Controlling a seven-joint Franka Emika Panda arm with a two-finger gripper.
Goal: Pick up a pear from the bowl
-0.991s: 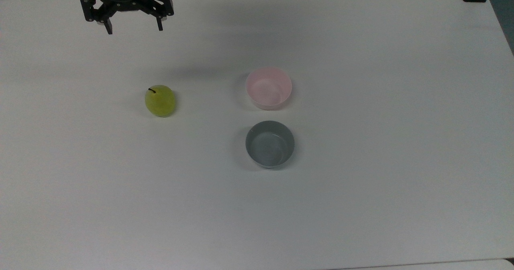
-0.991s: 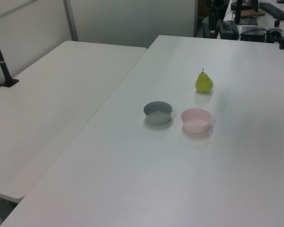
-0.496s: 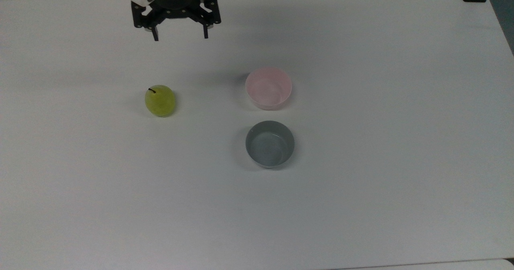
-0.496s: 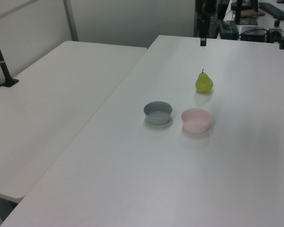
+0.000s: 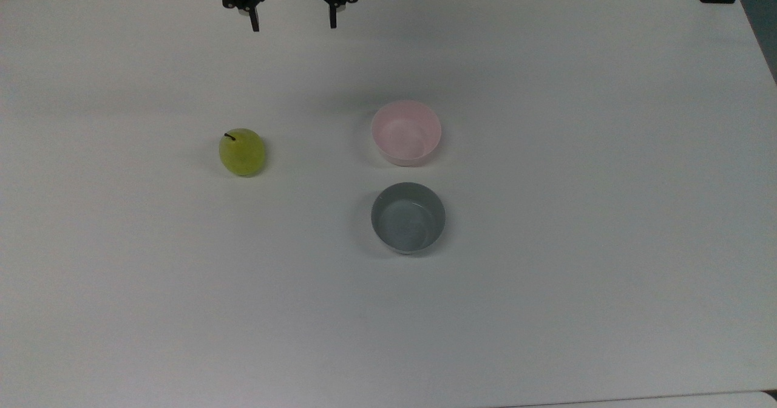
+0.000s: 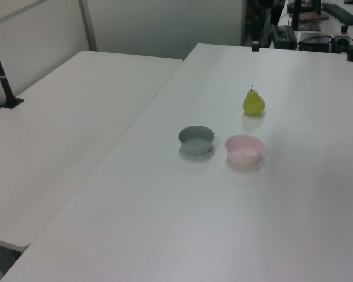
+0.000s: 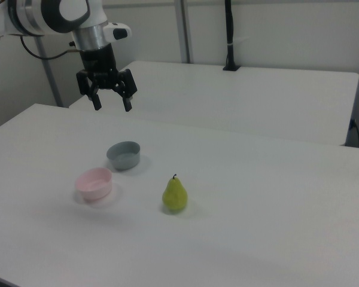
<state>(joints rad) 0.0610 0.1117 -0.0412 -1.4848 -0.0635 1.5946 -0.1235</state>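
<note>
Now the gripper (image 5: 292,24), fingers spread wide and empty, has shifted toward the top view's right and upper edge, its body cut off there, while the pear (image 5: 241,151) stays on the worktop (image 5: 546,305).

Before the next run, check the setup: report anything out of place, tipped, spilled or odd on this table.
One mismatch: the small yellow-green pear stands upright on the bare white table, apart from the pale pink round bowl, whose inside holds nothing. The grey round bowl is upright too. Nothing is spilled or damaged. The black two-finger claw hangs open, holding nothing.

pear (image 6: 253,103) upright on table (image 6: 165,211) | pink bowl (image 6: 244,149) beside grey bowl (image 6: 196,140)
</note>
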